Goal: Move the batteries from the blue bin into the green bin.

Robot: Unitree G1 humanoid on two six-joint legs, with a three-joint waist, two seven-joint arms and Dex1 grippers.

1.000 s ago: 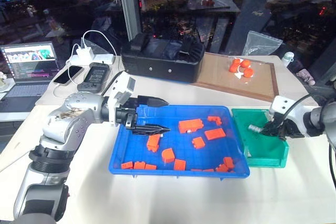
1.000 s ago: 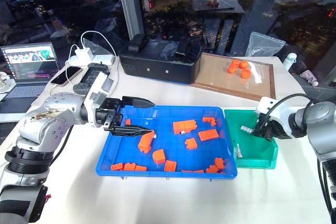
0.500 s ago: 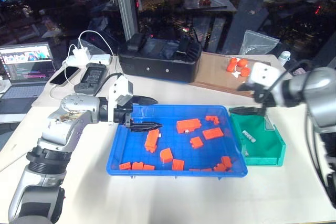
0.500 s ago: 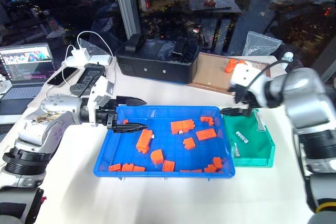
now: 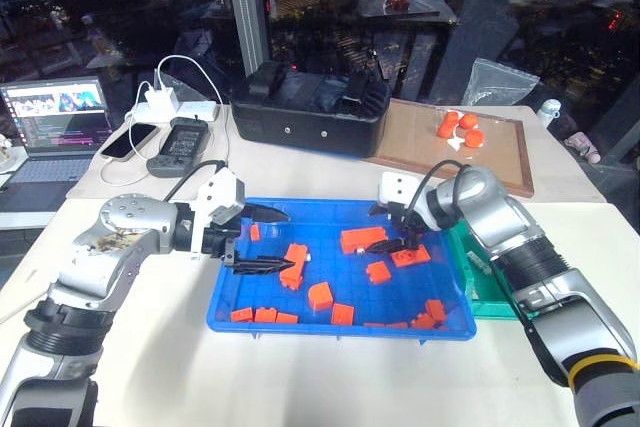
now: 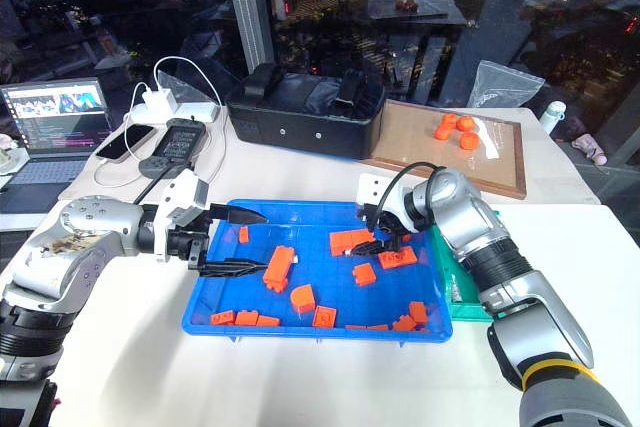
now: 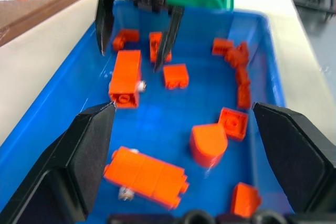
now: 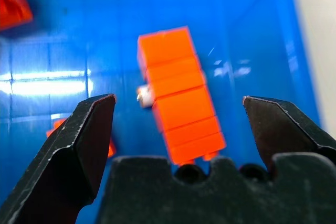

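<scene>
The blue bin [image 5: 225,292] lies mid-table with several orange blocks in it. Silvery batteries show in it: one end [image 8: 143,96] peeks out beside a long orange block [image 8: 178,95], another [image 7: 125,193] lies against a second long block. My right gripper [image 5: 382,229] hangs open low over the bin's far right part, its fingers straddling that long block without touching it. At the bin's left side my left gripper [image 5: 277,239] is open and empty, pointing right. The green bin [image 5: 490,299] stands against the blue bin's right side, partly hidden by my right forearm.
A black box [image 5: 310,112] and a wooden-framed board [image 5: 420,147] with small orange pieces stand behind the bins. Phones, a charger and a laptop [image 5: 55,122] sit at the far left. Bare white table runs along the front edge.
My right gripper has opened and swung left from the green bin to over the blue bin's orange block. The left gripper has moved a little down and left. The camera view has moved a little.
</scene>
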